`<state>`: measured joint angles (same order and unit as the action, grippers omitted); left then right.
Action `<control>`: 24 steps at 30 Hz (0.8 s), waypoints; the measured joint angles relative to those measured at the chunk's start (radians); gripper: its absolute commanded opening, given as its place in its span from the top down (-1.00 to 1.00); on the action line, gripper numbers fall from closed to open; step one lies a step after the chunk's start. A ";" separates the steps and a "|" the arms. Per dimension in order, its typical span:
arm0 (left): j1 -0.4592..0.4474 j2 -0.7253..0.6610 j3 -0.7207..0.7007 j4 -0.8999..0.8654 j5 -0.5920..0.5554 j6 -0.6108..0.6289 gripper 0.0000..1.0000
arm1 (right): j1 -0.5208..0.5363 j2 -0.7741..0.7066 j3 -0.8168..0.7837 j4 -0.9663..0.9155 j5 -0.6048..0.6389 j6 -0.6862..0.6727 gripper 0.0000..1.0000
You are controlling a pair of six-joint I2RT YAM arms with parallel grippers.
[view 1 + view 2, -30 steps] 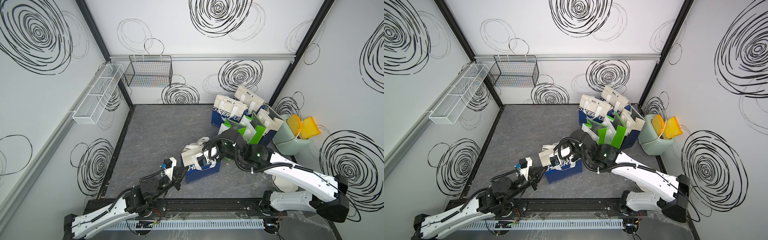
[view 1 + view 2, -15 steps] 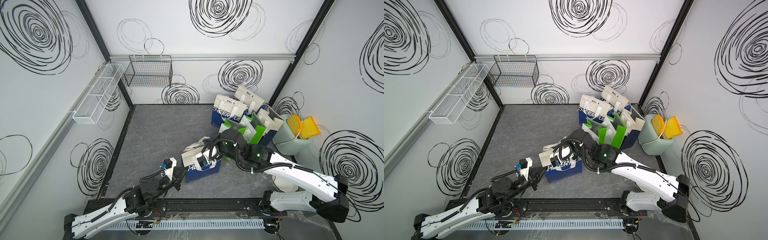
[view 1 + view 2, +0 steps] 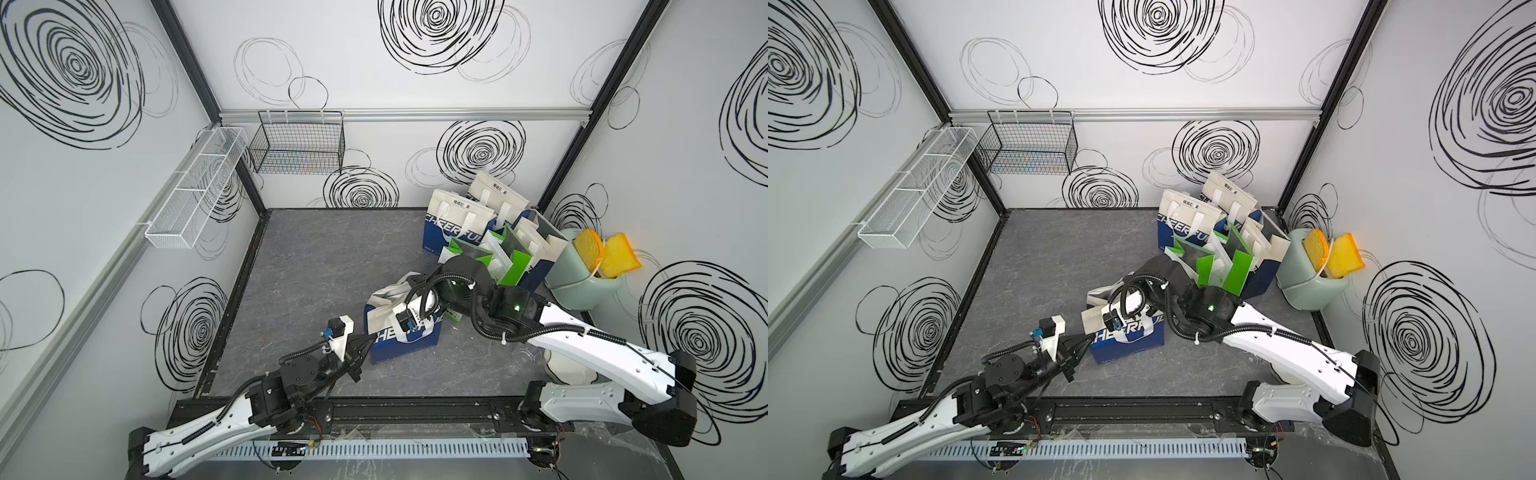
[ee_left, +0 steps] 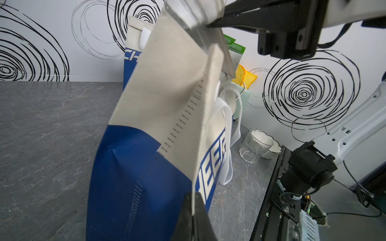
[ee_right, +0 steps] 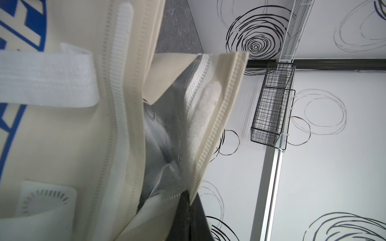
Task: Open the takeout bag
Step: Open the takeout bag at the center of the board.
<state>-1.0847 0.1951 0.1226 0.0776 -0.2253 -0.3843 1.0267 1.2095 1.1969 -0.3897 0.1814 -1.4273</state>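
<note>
Bag position: the blue and cream fabric takeout bag (image 3: 405, 340) with white strap handles stands upright on the grey stone-patterned table (image 3: 311, 270). It is toward the front and between the two arms in both top views (image 3: 1127, 338).

Left gripper (image 4: 193, 200): jaws clenched on the lower edge of the bag's cream top panel, at the corner nearest the left arm.

Right gripper (image 5: 188, 200): jaws clamped on the cream rim that carries the hook-and-loop strip. In the left wrist view the right gripper (image 4: 211, 25) sits at the very top of the bag.

Mouth: the two rims are parted and the silver lining (image 5: 158, 135) shows between them. What is inside cannot be told.

Against one second ago: the bag's blue body and the left arm are in the same place. The right wrist has shifted slightly over the mouth, and the white wrist part still shows beside its black cable loop.

Containers:
- In the back right corner stands a cluster of like blue and cream bags (image 3: 457, 216) and green and white bags (image 3: 517, 266). The green ones are open-mouthed, with their contents hidden.
- A pale green plastic bin (image 3: 577, 286) just beside them holds two yellow bread-slice shapes (image 3: 588, 249).
- A black wire basket (image 3: 299, 149) hangs on the back wall and a white mesh tray (image 3: 187, 208) on the left wall. Both look empty.
- A clear glass tumbler (image 4: 254, 146) stands just beside a white scalloped bowl (image 4: 271, 146) near the right arm's base.
</note>
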 measured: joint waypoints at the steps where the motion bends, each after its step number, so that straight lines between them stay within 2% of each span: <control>1: 0.000 0.000 0.000 0.000 0.000 0.000 1.00 | -0.001 0.000 0.002 -0.002 -0.002 -0.003 1.00; 20: -0.002 0.002 0.000 -0.027 0.002 0.002 1.00 | -0.023 0.018 0.084 -0.015 -0.011 -0.053 1.00; 21: -0.002 0.002 0.000 -0.027 0.001 0.002 1.00 | -0.023 0.018 0.083 -0.015 -0.013 -0.046 0.97; 23: -0.002 0.002 0.000 -0.027 0.000 0.002 1.00 | -0.023 0.018 0.082 -0.015 -0.014 -0.031 0.72; 24: -0.002 0.002 0.000 -0.027 0.000 0.002 0.96 | -0.023 0.018 0.081 -0.014 -0.016 -0.022 0.48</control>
<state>-1.0866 0.1974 0.1226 0.0502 -0.2256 -0.3828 1.0035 1.2274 1.2781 -0.4034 0.1650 -1.4490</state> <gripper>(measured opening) 0.060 0.127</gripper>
